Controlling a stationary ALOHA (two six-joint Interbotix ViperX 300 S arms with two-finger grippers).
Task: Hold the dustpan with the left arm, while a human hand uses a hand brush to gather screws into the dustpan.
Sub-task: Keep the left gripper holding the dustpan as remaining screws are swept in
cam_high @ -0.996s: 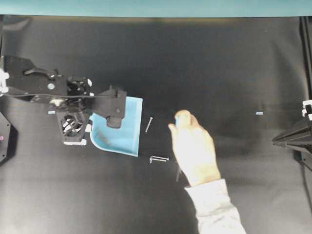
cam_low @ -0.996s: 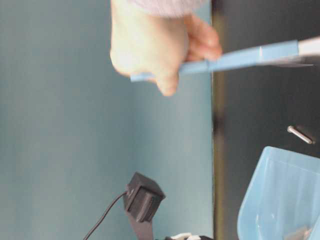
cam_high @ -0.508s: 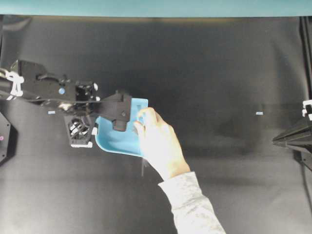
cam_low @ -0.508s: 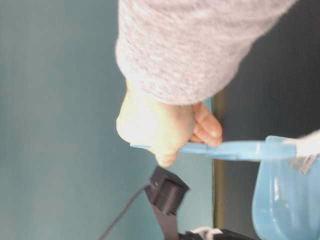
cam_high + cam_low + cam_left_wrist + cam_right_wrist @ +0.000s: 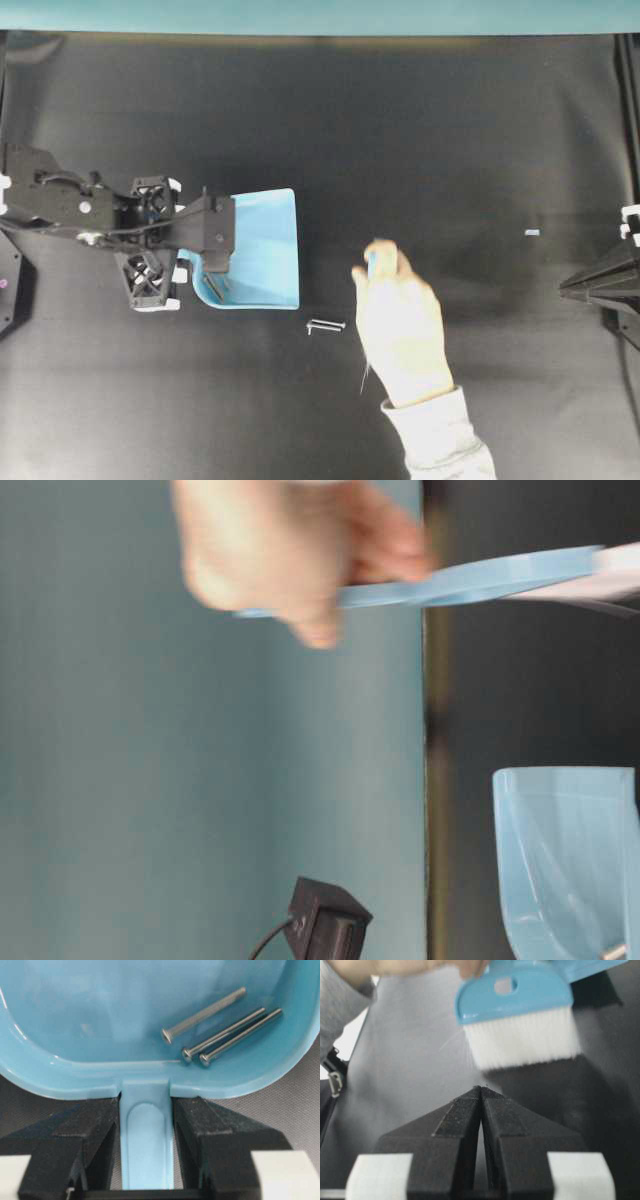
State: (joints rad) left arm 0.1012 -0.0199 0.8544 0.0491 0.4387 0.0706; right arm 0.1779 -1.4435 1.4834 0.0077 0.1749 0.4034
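The light blue dustpan (image 5: 262, 250) lies flat at the left of the table, its mouth facing right. My left gripper (image 5: 213, 240) is shut on its short handle (image 5: 146, 1145). Three silver screws (image 5: 220, 1035) lie inside the pan by the back rim. Two more screws (image 5: 326, 325) lie on the table just right of the pan's front corner. The human hand (image 5: 402, 325), in a grey cuff, holds the hand brush (image 5: 520, 1015) right of those screws, bristles down. My right gripper (image 5: 481, 1089) is shut and empty at the table's far right edge (image 5: 567, 288).
The table is covered in black cloth (image 5: 420, 130). A teal wall runs along its far side (image 5: 320, 15). A small pale tape mark (image 5: 532, 232) sits at the right. In the table-level view the brush handle (image 5: 470, 580) passes above the dustpan (image 5: 565, 860).
The hand swept the brush left to the dustpan's mouth, then pulled back right. The screw that lay by the mouth is off the table. The dustpan has turned square.
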